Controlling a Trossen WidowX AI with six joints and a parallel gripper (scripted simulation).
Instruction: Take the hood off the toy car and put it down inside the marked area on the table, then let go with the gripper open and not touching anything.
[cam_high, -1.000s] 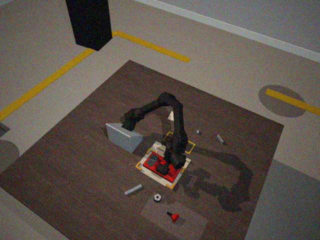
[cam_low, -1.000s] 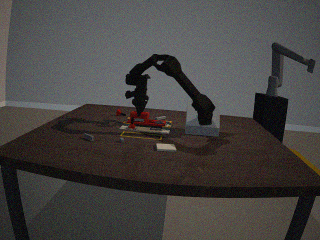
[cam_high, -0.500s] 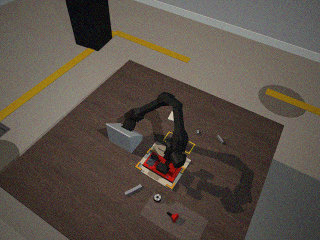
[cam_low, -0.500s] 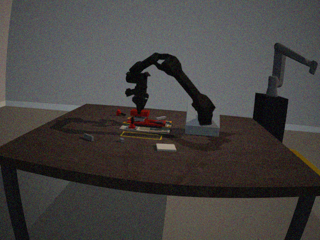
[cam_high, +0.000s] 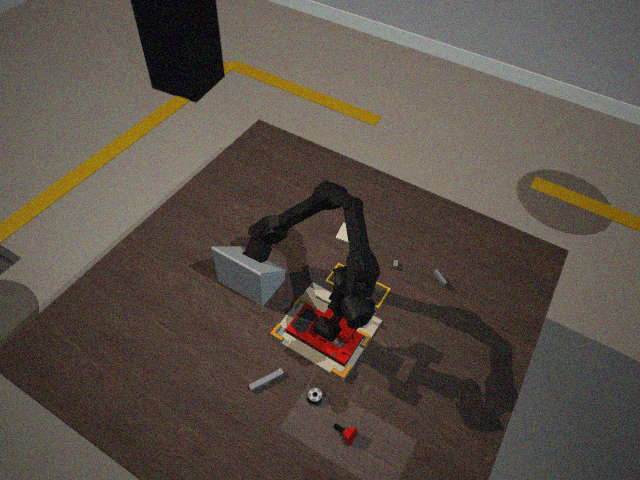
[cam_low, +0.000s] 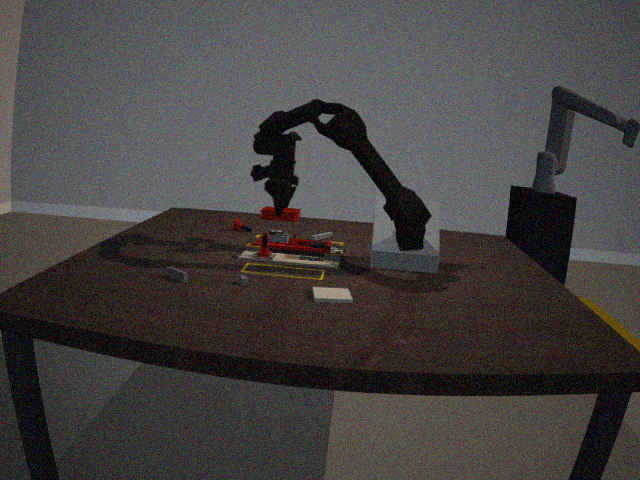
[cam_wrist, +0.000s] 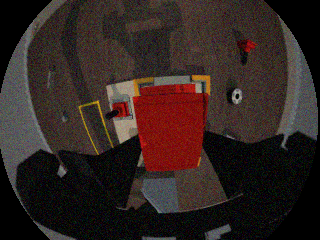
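The hood (cam_low: 292, 214) (cam_wrist: 171, 120) is a red, flat-sided piece, held level in the air above the toy car. My gripper (cam_low: 279, 212) is shut on it, with one dark finger at each side in the wrist view. The red toy car (cam_high: 341, 356) (cam_low: 312, 246) sits on a pale board, with a grey part exposed under the raised hood. The marked area, a yellow outline (cam_high: 384, 297) (cam_low: 281, 275) (cam_wrist: 89, 104), lies on the table beside the board. The arm covers part of it in the top view. The hood is hard to make out there.
A red piece with an upright black handle (cam_low: 264, 250) (cam_wrist: 120, 110) stands on the board, between car and outline. A black-and-white ring, a red-and-black tool (cam_high: 350, 434), grey bars (cam_high: 266, 379) (cam_high: 440, 277), a small cube (cam_high: 395, 263) and a white slab (cam_low: 332, 295) lie around.
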